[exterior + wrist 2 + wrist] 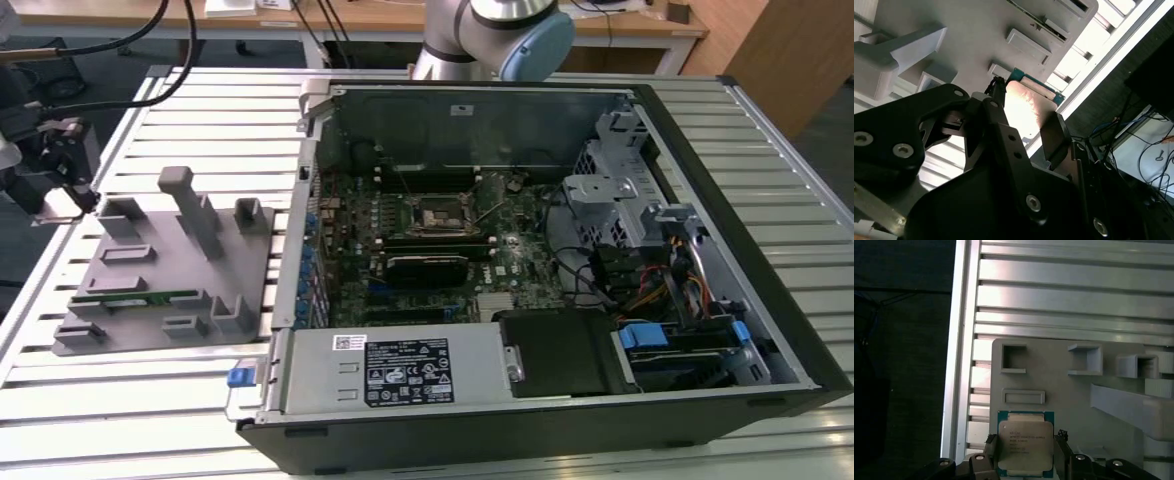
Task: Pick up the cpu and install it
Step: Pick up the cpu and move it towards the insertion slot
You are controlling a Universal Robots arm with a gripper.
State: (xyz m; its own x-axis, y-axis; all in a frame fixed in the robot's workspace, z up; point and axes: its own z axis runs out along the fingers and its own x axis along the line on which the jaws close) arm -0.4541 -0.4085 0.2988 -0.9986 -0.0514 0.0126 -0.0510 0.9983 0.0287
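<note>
The slatted counter [174, 420] carries an open case [694, 130] lying on its side, well apart from the gripper. Inside the case are the motherboard [521, 270], with its socket [441, 213] near the middle, a power supply [400, 370] along the near wall and loose cables [654, 280] on the exterior view's right. Beside the case, on the exterior view's left, lies a grey tray [147, 270] of slots and posts; one slot holds a green memory stick [140, 297]. The gripper [56, 185] hangs at the tray's outer edge, by the counter's rim. In both wrist views it is clenched on the cpu [1025, 442] – silver top showing, one finger [1061, 452] on each side – with the tray's pockets [1014, 360] just beyond it.
</note>
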